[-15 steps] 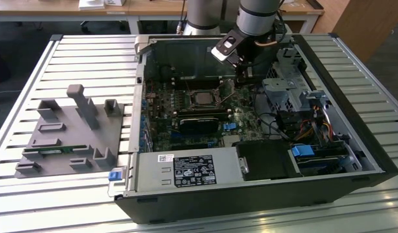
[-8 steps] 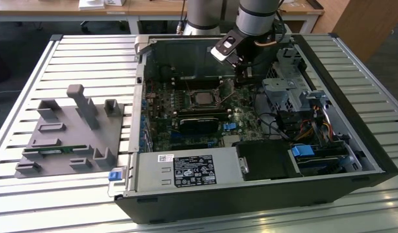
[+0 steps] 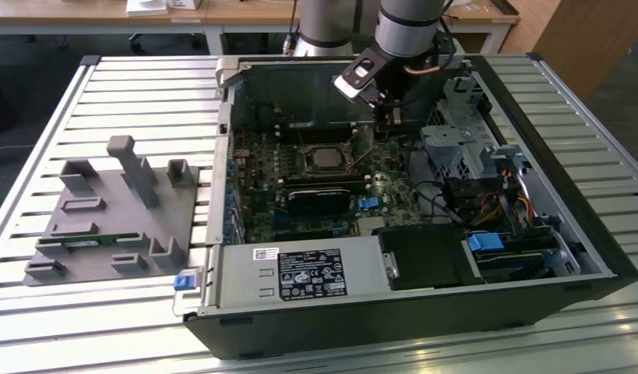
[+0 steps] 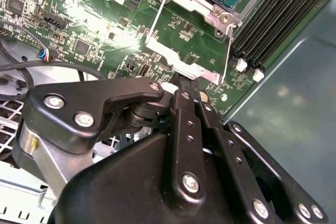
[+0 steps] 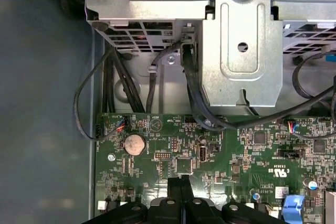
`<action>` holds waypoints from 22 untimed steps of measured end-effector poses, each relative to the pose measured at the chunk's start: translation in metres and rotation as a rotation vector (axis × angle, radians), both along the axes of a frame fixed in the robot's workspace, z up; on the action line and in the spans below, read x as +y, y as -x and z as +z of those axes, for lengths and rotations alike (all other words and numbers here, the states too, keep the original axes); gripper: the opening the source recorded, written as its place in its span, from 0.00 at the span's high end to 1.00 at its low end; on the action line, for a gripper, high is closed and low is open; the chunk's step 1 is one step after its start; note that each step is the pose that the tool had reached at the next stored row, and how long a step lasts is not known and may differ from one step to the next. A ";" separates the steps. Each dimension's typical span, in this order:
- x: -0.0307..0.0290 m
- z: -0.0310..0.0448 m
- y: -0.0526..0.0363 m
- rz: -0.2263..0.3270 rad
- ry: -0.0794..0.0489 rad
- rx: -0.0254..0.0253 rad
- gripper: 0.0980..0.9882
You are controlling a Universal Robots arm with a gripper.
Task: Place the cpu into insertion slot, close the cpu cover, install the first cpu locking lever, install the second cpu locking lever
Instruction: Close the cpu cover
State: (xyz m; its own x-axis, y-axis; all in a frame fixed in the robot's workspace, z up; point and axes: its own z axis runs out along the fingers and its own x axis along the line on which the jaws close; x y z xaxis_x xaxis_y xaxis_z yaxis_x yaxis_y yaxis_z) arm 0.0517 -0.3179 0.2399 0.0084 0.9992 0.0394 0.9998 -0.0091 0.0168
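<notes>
Exterior view, entries taken from the frame's left to its right.

1. A grey fixture tray [image 3: 111,214], left of frame and well apart from the work. Upright holders stood on it, presumably so that parts could be presented outside the case.

2. A computer case [image 3: 402,331], centre to right, lay on its side with the panel off, so that the green circuit board [image 3: 402,199] faced up toward the arm. The power supply [image 3: 297,273] sat at lower centre.

3. The cpu [image 3: 327,158], centre of frame, lay flat in the insertion slot [image 4: 205,6] with its dull metal top upward. It was judged seated, so the placing step looked done.

4. The cpu cover [image 4: 176,61], in the second wrist view, appeared swung up off the slot. It showed thin side rails with board visible through its window, and its free edge was turned toward the claw. It was judged not yet closed. The locking levers could not be made out with certainty.

5. The gripper [image 3: 386,117], just right of the cpu, hung from the arm [image 3: 407,27] at upper centre. In both wrist views its fingertips [image 5: 175,187] were pressed together with nothing seen between them. The joined tips stood at the cover's free edge, a pose suited to pushing rather than grasping. Contact could not be told.

6. A metal drive cage [image 3: 454,144], right of the gripper, with cables [image 3: 438,195] trailing from it across the board's edge.
</notes>
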 end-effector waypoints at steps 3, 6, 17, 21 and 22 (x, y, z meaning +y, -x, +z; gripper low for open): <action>0.0000 0.0000 0.0025 0.000 0.000 0.0000 0.98; 0.0000 0.0000 0.0052 0.000 0.000 0.0000 0.98; -0.0001 -0.0002 0.0160 0.000 0.000 -0.0001 0.98; -0.0001 -0.0003 0.0204 0.000 0.000 0.0000 0.98; -0.0001 -0.0003 0.0213 0.000 0.000 0.0000 0.98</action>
